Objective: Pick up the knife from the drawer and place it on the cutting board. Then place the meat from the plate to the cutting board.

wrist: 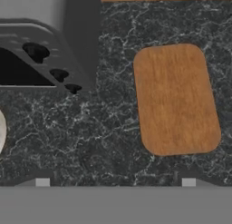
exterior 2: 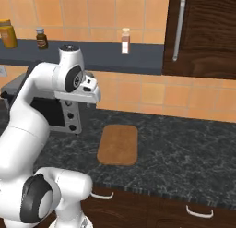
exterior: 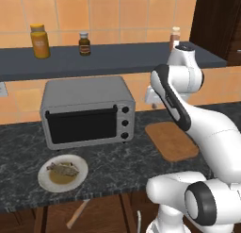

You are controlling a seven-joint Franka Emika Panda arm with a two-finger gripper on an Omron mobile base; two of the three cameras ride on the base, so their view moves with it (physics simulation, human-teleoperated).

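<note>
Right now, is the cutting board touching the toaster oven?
Apart. The hand view shows a strip of bare dark counter between the cutting board and the toaster oven; the left base view shows the same gap.

The toaster oven [exterior: 87, 112] stands on the worktop [exterior: 117, 156] against the wall. The board [exterior: 171, 140] lies flat on the worktop to its right, near but apart. The plate [exterior: 62, 173] sits in front of the oven by the worktop's front edge, with the meat [exterior: 61, 168] on it. Below that edge, the knife [exterior: 77, 214] lies in the drawer [exterior: 101, 215]. On the shelf [exterior: 108, 60] behind and above stand three jars [exterior: 40, 40], well apart. The hand [wrist: 115, 182] hangs above the worktop, left of the board.
</note>
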